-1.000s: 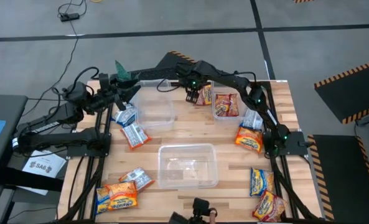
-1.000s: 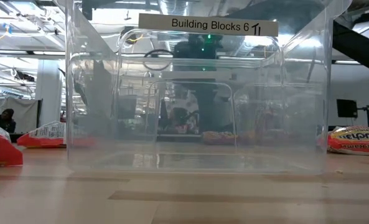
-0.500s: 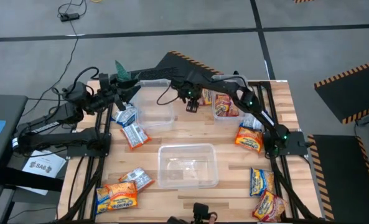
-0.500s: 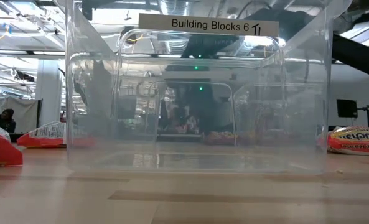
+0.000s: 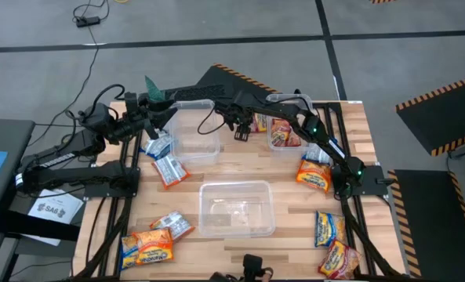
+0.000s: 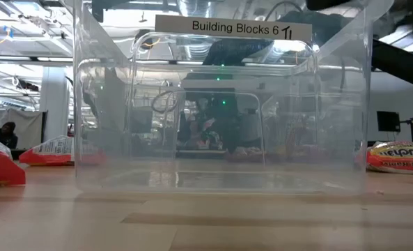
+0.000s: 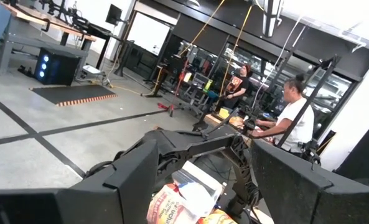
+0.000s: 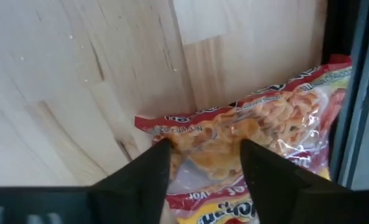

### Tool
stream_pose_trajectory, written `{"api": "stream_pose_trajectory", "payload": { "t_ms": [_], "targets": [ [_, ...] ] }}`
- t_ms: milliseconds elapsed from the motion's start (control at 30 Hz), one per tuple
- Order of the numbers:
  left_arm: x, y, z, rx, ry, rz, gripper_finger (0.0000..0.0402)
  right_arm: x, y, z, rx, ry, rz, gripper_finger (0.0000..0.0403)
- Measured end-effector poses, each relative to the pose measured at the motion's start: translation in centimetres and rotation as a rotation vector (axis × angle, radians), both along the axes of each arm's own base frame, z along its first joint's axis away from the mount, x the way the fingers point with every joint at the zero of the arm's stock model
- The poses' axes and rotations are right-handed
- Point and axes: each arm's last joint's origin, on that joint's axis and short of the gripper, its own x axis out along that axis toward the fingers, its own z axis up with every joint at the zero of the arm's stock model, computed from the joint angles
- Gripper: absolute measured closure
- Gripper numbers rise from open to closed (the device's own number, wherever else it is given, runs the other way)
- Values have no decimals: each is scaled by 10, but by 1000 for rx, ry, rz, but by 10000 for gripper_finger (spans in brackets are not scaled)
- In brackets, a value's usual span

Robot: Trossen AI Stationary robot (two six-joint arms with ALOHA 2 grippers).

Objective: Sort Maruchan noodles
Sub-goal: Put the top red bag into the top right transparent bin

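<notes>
The right gripper (image 5: 241, 130) hangs above the wood between the two far tubs, its fingers (image 8: 144, 171) closing on a red noodle packet (image 8: 246, 146) that still lies on the table. The far-right tub (image 5: 274, 142), just beside it, already holds red packets. The left gripper (image 5: 155, 117) waits by the far-left corner of the far-left tub (image 5: 205, 153); its fingers appear spread, with a blue-white packet (image 5: 158, 146) lying just under them. The likeliest trouble is the pinch: the packet is about to be held by crinkly film near an edge, so a quick swing could let it slip onto the table short of a tub, or it could land in the wrong colour group. The wrist view shows the packet between the fingers, which the overhead view only hints at; the overhead view alone shows the loose packets scattered around the near tub (image 5: 236, 229).
</notes>
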Motion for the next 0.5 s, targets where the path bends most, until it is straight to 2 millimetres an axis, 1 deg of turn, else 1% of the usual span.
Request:
{"api": "stream_pose_trajectory", "payload": {
  "t_ms": [67,133,300,333,400,500],
  "targets": [
    [0,0,0,0,0,0,162,0,1,-5,12,26,2,219],
    [0,0,0,0,0,0,162,0,4,-6,19,41,11,257],
    [0,0,0,0,0,1,162,-1,8,-6,29,58,21,374],
    [0,0,0,0,0,0,162,-1,9,-4,29,58,24,385],
    [0,0,0,0,0,1,162,-1,12,0,30,56,30,387],
    [0,0,0,0,0,1,162,-2,18,14,31,43,43,393]
  ]
}}
